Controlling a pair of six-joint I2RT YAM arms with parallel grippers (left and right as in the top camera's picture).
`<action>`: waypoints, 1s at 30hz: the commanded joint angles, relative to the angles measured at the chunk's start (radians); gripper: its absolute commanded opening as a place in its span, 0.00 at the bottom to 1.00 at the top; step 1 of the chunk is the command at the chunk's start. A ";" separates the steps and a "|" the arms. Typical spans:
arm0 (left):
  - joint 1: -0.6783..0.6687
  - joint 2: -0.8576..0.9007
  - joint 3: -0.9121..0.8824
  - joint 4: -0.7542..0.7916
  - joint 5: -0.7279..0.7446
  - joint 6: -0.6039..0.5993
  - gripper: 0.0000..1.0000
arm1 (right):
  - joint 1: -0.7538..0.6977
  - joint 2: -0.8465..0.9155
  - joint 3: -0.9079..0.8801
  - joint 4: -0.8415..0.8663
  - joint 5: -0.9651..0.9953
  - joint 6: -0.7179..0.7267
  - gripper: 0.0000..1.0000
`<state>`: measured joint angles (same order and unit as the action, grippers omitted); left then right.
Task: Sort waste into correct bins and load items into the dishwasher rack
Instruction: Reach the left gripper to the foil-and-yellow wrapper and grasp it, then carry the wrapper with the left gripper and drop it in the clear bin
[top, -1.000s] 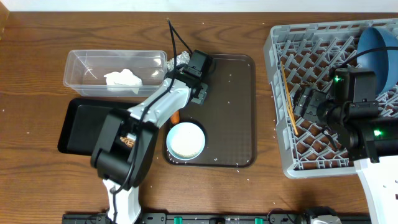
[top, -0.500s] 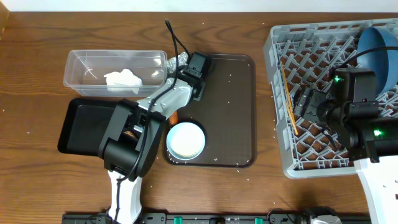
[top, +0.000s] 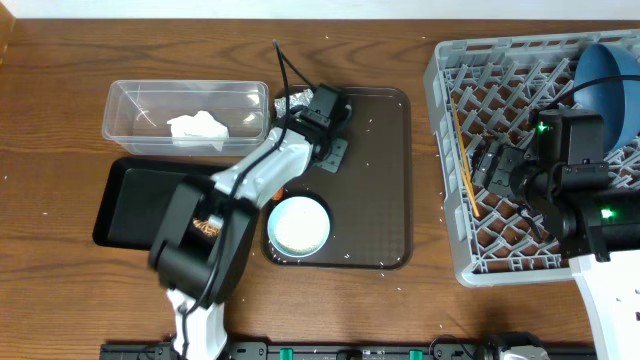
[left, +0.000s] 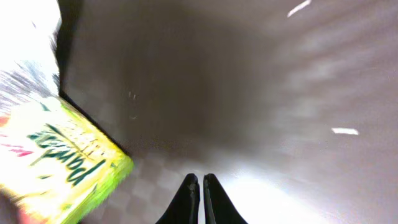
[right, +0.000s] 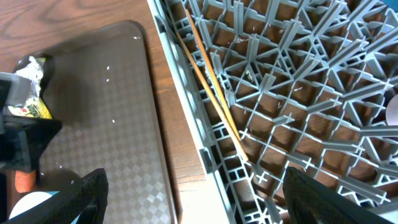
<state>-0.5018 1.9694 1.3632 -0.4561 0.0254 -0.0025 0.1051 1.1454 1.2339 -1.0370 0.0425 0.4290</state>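
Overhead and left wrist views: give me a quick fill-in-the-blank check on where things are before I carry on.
1. The white tissue lies inside the clear ____.
2. The chopsticks rest in the dishwasher ____.
3. The white bowl sits on the dark brown serving ____.
4. In the left wrist view, the fingers of the left gripper are ____, with nothing between them.

Missing words: tub; rack; tray; shut.

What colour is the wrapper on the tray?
The wrapper is yellow-green, clearest in the left wrist view.
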 joint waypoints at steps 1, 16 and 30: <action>-0.016 -0.137 -0.002 -0.016 -0.051 0.008 0.06 | -0.006 0.000 0.000 -0.005 0.013 0.004 0.83; 0.078 0.067 -0.005 0.327 -0.281 0.028 0.76 | -0.006 0.000 0.000 -0.023 0.013 0.004 0.83; 0.144 0.216 -0.005 0.496 -0.272 0.058 0.63 | -0.006 0.000 0.000 -0.029 0.014 0.004 0.83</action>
<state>-0.3714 2.1475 1.3636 0.0326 -0.2398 0.0467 0.1051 1.1454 1.2335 -1.0653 0.0422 0.4294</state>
